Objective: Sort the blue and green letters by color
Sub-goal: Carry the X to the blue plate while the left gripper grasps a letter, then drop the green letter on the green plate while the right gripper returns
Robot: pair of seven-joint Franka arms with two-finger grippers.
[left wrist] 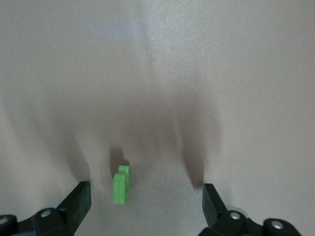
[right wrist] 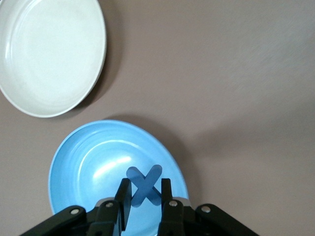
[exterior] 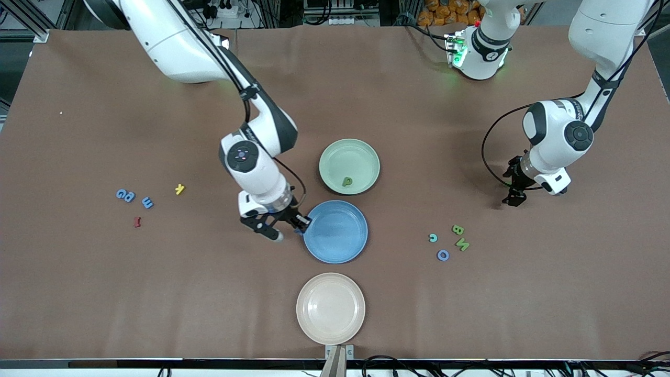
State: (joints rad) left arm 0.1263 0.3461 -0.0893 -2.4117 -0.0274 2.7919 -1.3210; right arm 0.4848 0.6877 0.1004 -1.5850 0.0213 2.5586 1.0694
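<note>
My right gripper (exterior: 288, 226) (right wrist: 144, 195) is shut on a blue X (right wrist: 144, 186), held just above the rim of the blue plate (exterior: 340, 238) (right wrist: 93, 157) on the side toward the right arm's end. One green P (exterior: 347, 181) lies in the green plate (exterior: 348, 154). My left gripper (exterior: 515, 196) (left wrist: 143, 204) hangs open low over the table with a green letter (left wrist: 121, 184) on the cloth between its fingers, untouched. Green B (exterior: 458, 229) and N (exterior: 462, 244) lie nearby. Blue letters (exterior: 125, 196) and a blue E (exterior: 148, 202) lie toward the right arm's end.
A cream plate (exterior: 331, 308) (right wrist: 49, 54) sits nearer the front camera than the blue plate. A yellow letter (exterior: 179, 189) and a dark red one (exterior: 137, 222) lie by the blue letters. A teal letter (exterior: 433, 237) and a blue ring (exterior: 443, 255) lie beside the green ones.
</note>
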